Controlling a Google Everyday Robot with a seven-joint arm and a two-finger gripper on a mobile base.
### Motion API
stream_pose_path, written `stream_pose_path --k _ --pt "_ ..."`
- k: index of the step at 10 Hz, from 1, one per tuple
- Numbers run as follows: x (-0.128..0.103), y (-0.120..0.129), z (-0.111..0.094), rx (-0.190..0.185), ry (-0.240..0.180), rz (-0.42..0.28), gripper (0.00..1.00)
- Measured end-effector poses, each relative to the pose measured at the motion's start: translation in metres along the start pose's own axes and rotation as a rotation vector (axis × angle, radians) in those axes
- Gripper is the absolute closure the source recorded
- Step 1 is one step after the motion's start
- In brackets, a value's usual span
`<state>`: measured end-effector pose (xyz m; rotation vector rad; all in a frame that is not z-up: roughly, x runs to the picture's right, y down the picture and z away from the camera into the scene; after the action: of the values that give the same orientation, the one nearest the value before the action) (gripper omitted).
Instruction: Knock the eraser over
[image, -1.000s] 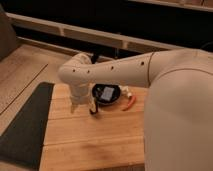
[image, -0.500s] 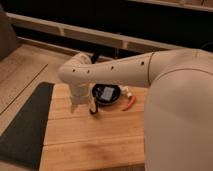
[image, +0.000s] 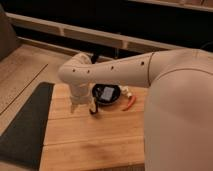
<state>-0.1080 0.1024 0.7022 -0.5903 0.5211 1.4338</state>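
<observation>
Camera view: jaws, part open, raised, by the black bowl (image: 117, 95) in view.

bowl (image: 107, 95) 1 | chili (image: 129, 103) 1 | eraser (image: 93, 109) 1 | gripper (image: 83, 106) 1 (raised, by bowl in view)

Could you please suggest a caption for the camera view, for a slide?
Arm reaches across the wooden table, tool raised near a black bowl, a red chili nearby.

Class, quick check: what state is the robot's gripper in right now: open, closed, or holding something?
Gripper: part open; it sits high over the wooden table, just left of the black bowl.
</observation>
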Motion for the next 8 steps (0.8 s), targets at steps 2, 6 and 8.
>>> stream_pose_path --k 2,6,8 --pt "0.000 0.000 0.000 0.000 0.001 0.000 0.35" --pt "0.001 0.002 0.003 -0.010 0.013 -0.007 0.35" --pt "0.003 0.009 0.024 -0.038 0.080 -0.039 0.35"
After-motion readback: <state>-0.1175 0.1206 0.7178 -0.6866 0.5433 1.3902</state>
